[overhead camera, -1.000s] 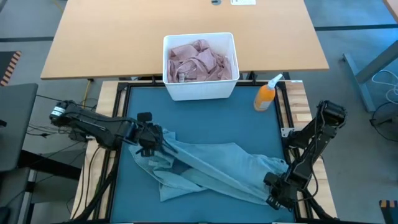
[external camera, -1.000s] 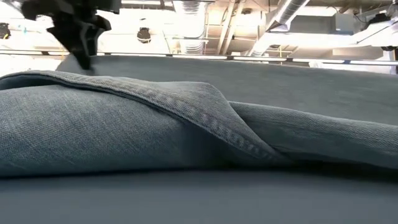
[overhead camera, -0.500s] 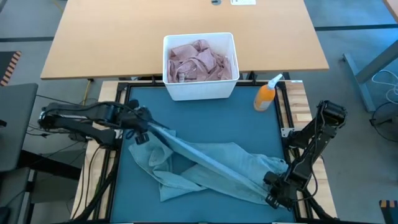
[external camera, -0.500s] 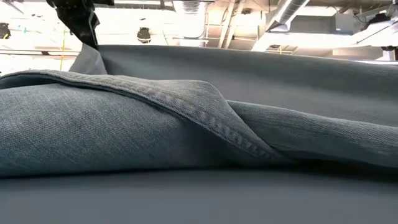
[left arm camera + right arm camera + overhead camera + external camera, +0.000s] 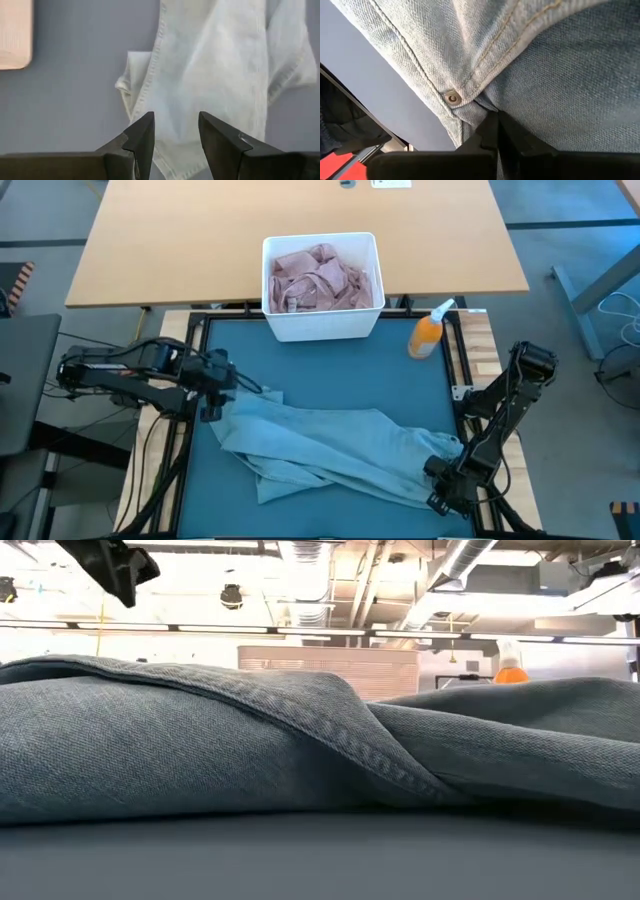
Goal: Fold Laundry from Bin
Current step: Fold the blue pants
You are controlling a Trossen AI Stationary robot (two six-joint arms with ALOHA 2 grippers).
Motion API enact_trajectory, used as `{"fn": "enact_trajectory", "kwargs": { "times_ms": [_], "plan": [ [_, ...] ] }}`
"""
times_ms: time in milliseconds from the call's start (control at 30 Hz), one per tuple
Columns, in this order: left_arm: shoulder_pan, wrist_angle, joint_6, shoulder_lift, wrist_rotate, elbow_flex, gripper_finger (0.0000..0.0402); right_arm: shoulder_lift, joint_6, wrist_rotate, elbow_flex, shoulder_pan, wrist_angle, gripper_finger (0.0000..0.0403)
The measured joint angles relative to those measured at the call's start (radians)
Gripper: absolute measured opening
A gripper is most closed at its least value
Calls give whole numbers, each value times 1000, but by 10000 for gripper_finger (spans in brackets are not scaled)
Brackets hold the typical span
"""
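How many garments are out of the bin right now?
1: the jeans lie spread on the mat. Pink laundry fills the bin; more pieces may be hidden underneath.

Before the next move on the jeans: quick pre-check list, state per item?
1. Left gripper free of cloth: ok; it is open above the mat, nothing between the fingers.
2. Right gripper holding the jeans: ok; shut on the denim near a rivet at the right end.
3. Jeans spread flat: not ok; they lie bunched with folds across the teal mat.
4. Bin clear of the jeans: ok; it stands at the far edge with pink laundry inside.
5. Spray bottle out of the way: ok; it stands upright near the mat's far right corner.
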Motion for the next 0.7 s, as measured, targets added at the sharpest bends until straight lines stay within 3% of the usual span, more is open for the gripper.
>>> {"fn": "enact_trajectory", "kwargs": {
  "times_ms": [100, 233, 367, 500, 600, 700],
  "plan": [
    [22, 46, -76, 12, -107, -51, 142, 0, -1, 0, 0, 0, -1, 27],
    [105, 105, -119, 43, -68, -192, 142, 0, -4, 0, -1, 0, -2, 27],
    [205, 230, -62, 75, -62, -333, 142, 0, -5, 0, -1, 0, -1, 28],
    [311, 448, 8, 98, -4, -406, 141, 0, -7, 0, -1, 0, -1, 28],
    [384, 601, 15, 139, 98, -426, 141, 0, -7, 0, -2, 0, -2, 28],
    [421, 643, 33, 218, 198, -427, 141, 0, -8, 9, -2, 0, -2, 28]
  ]
}}
